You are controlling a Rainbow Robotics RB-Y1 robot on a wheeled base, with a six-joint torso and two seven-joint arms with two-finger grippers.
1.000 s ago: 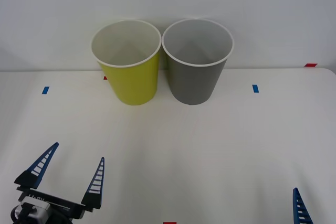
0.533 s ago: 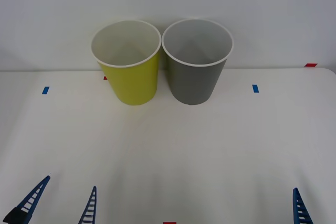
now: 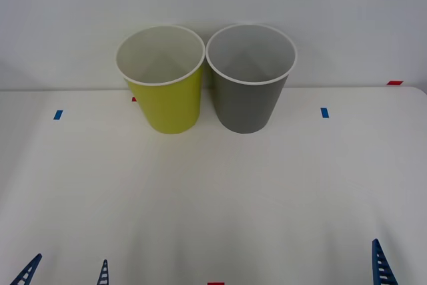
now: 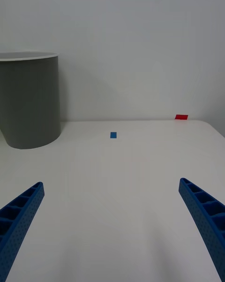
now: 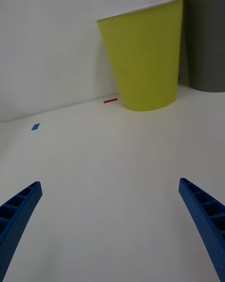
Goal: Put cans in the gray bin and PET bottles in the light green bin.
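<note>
Left gripper [image 3: 65,273] is raised over the near edge of the table [image 3: 220,191] on the left side, its two blue ribbed fingers [image 3: 26,272] spread wide apart with nothing between them — the left wrist view shows bare white surface in the gap. Over on the right, the right gripper [image 4: 112,225] is held well above the near right corner, one blue fingertip [image 3: 381,265] poking up in the front view, and from its own wrist camera the fingers stand well apart, empty too. At the far side, against the pale wall, the light green bin [image 3: 163,85] and the gray bin [image 3: 250,81] stand upright side by side, just beside each other, rims nearly meeting, green on the left, gray on the right. Both taper toward the base, long axis vertical, white-rimmed mouths open to the ceiling; from above the insides look pale, and what lies at the bottom I cannot tell. Small tape marks dot the table — a blue one [image 3: 58,115] off to the left, another blue one [image 3: 324,112] right of the gray bin, a red one [image 3: 394,83] at the far right edge. Both grippers are well apart from the bins.
</note>
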